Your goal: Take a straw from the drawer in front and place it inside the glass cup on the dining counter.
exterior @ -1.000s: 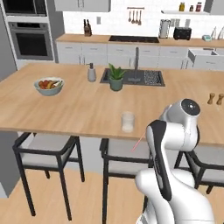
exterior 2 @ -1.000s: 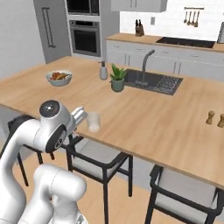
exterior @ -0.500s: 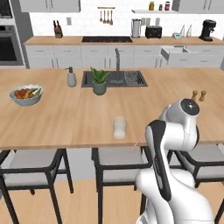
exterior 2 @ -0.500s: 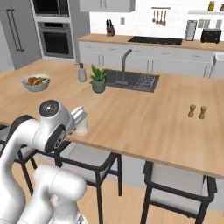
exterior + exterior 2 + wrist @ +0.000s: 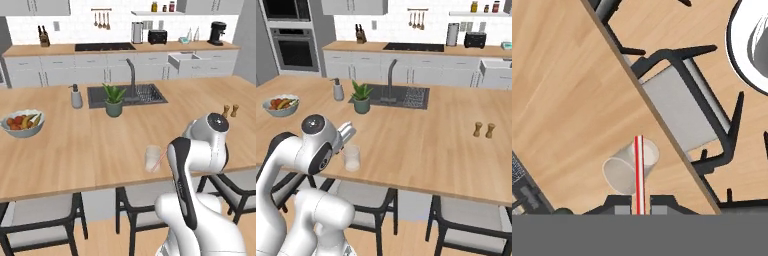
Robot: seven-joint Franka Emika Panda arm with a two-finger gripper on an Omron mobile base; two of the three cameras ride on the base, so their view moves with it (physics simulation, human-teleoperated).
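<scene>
My gripper [image 5: 639,206] is shut on the straw [image 5: 639,172], a thin red-pink stick that runs up from between the fingertips across the glass cup [image 5: 631,167]. The clear cup stands upright on the dining counter [image 5: 562,100], close to its near edge. From the left base the cup [image 5: 152,157] sits just left of my forearm, with the straw [image 5: 160,160] slanting beside its rim. From the right base the cup [image 5: 351,158] is just below my hand. Whether the straw's tip is inside the cup cannot be told. The drawer [image 5: 182,61] stands open in the far wall cabinets.
The dining counter carries an inset sink with faucet [image 5: 131,92], a potted plant [image 5: 113,100], a grey soap dispenser [image 5: 76,96], a fruit bowl [image 5: 22,123] and salt and pepper shakers [image 5: 230,110]. Dark stools [image 5: 682,107] stand under the near edge.
Both base views have shifted, so the base has moved along the dining counter. The glass cup now lies nearer my arm. The arm's pose looks unchanged.
</scene>
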